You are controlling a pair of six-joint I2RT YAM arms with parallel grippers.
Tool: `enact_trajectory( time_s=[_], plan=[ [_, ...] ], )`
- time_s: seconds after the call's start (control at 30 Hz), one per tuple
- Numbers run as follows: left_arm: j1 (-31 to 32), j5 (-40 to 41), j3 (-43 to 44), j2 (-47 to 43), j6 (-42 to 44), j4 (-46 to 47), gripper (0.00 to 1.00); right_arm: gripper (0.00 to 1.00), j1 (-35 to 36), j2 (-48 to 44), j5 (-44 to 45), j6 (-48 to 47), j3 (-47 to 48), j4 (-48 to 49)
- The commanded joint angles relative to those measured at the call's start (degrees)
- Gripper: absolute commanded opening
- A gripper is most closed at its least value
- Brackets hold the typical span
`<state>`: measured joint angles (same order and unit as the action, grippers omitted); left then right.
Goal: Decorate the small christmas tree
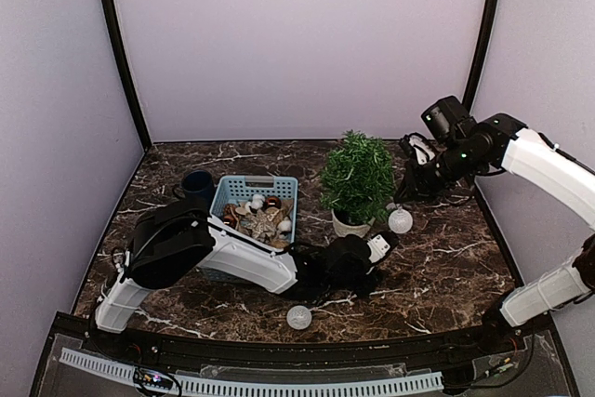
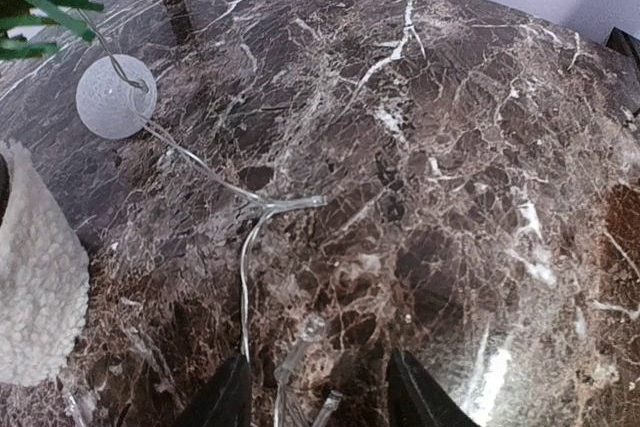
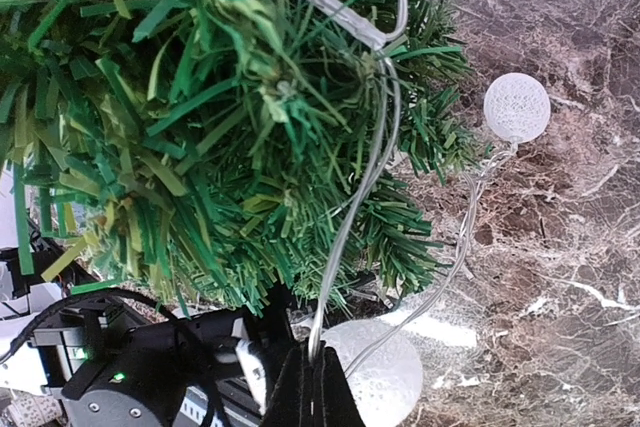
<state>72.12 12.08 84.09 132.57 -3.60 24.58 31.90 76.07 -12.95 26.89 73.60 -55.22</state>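
The small christmas tree (image 1: 358,177) stands in its white pot (image 1: 350,224) at mid-table. A clear light wire (image 3: 370,162) with white balls hangs over its needles (image 3: 190,117). My right gripper (image 3: 318,372) is shut on this wire just right of the tree (image 1: 407,192). One ball (image 1: 400,220) hangs by the pot, another (image 1: 298,316) lies near the front edge. My left gripper (image 1: 381,246) sits low beside the pot, open. The wire (image 2: 290,357) runs on the marble between its fingers (image 2: 225,397), leading to a ball (image 2: 116,97).
A blue basket (image 1: 227,194) holding several ornaments stands left of the tree, with a dark blue cup (image 1: 197,183) to its left. The left arm (image 1: 242,262) lies across the front of the basket. Purple walls enclose the marble table (image 1: 446,267).
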Motion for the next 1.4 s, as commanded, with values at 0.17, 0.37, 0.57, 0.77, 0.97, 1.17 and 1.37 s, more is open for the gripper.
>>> enact_trajectory(
  time_s=[0.17, 0.37, 0.57, 0.77, 0.97, 1.17, 1.37],
  plan=[
    [-1.3, 1.1, 4.9, 2.8, 0.0, -4.9, 0.38, 0.00, -0.2, -1.3, -1.1, 0.8, -1.0, 3.1],
    [-1.6, 0.4, 5.7, 3.4, 0.2, -5.5, 0.04, 0.00, -0.2, -1.5, -0.6, 1.4, -1.3, 4.0],
    [-1.6, 1.1, -3.2, -5.6, -0.2, -0.6, 0.00, 0.00, -0.3, -2.4, 1.8, 2.8, -2.2, 5.6],
    [-1.6, 1.2, -15.2, -19.9, -2.4, 0.9, 0.00, 0.00, -0.5, -3.9, 2.4, 4.9, -3.6, 8.7],
    [-1.6, 5.3, -24.3, -31.7, -6.1, -2.9, 0.00, 0.00, -0.8, -4.9, 0.9, 6.0, -6.5, 11.8],
    [-1.6, 8.0, -30.7, -39.7, -9.4, -10.6, 0.00, 0.00, -0.8, -5.3, -3.9, 6.3, -7.6, 13.4],
    [-1.6, 5.8, -31.2, -44.2, -9.3, -15.0, 0.51, 0.00, -0.8, -6.7, -9.4, 6.4, -8.0, 13.2]
  ],
)
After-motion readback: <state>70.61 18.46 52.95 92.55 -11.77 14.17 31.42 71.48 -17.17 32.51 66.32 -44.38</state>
